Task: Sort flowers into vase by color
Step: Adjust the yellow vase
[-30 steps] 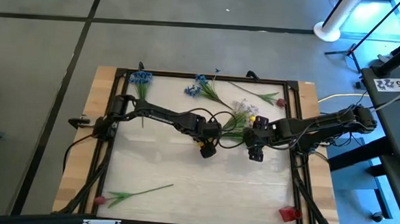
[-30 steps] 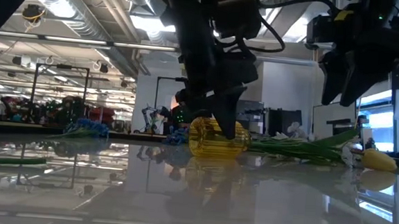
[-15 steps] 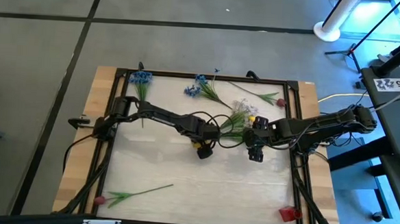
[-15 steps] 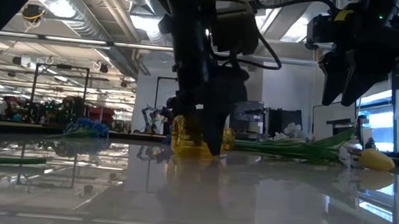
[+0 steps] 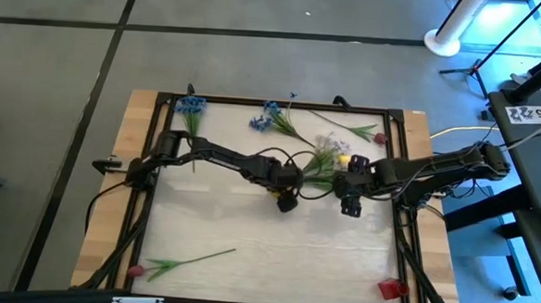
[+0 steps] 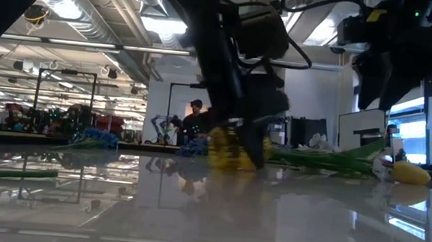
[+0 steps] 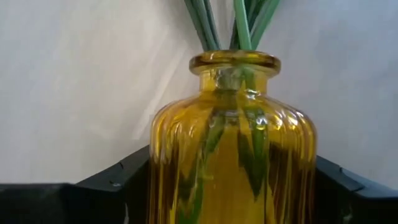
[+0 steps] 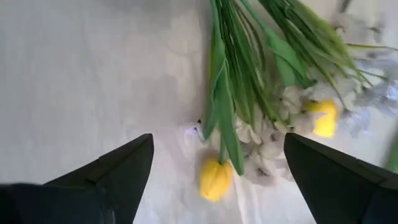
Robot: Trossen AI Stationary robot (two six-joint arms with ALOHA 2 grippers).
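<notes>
An amber ribbed glass vase (image 7: 233,143) sits between the fingers of my left gripper (image 5: 286,201) near the table's middle, and several green stems (image 7: 239,25) stick into its mouth. These stems lead to a bunch of white-lavender and yellow flowers (image 5: 326,162) lying on the table. My right gripper (image 5: 349,206) hangs open above the table beside that bunch. Its wrist view shows the gripper (image 8: 217,140) over green stems and yellow heads (image 8: 214,177). Blue flowers (image 5: 191,104) (image 5: 263,121), a red-pink one (image 5: 378,137) and a pink one (image 5: 186,260) lie apart. My left gripper holds the vase by its ribbed body (image 7: 186,174), pinched between the two fingers (image 7: 118,180), one on each side. The neck and mouth (image 7: 235,62) point away from the wrist, toward the flower bunch. In the low view the vase's underside (image 6: 232,165) is down at the tabletop.
A black frame (image 5: 282,103) runs around the white tabletop. A small red object (image 5: 391,290) sits at the near right corner. Bare table lies between the grippers and the near edge. Beyond the table the low view shows a workshop room.
My left gripper moved the vase a little toward the table's left, then back toward the right. The vase turned with it, from showing its wide side in the low view to a narrower face. It closed on the vase only just now.
</notes>
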